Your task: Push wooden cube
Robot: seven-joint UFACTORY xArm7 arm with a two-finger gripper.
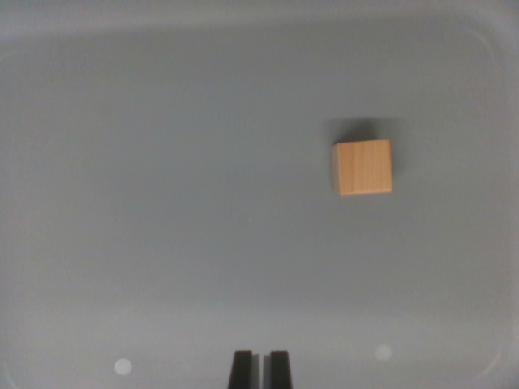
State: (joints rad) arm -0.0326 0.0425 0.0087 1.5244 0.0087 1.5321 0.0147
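Looking down from the wrist camera, there's a wooden cube sitting on the flat floor of a grey tray. The cube is on the wrist view's right, a bit above the middle of the picture, so it's on the far side from the gripper. It's light tan with faint grain lines running up and down its top face, and it sits nearly square to the frame, just slightly turned. A soft dark shadow falls on the tray just beyond its far edge.

The gripper pokes in at the bottom centre — only the two black fingertips show, side by side with a thin sliver of gap between them, so the fingers are drawn in narrow and holding nothing. The cube is well apart from them, off to the right and farther away — no contact at all.

The tray has rounded corners and a raised rim that you can make out along the top and the right. Two pale round spots sit on the floor near the bottom, one on either side of the gripper. The whole picture is a bit soft and blurry.
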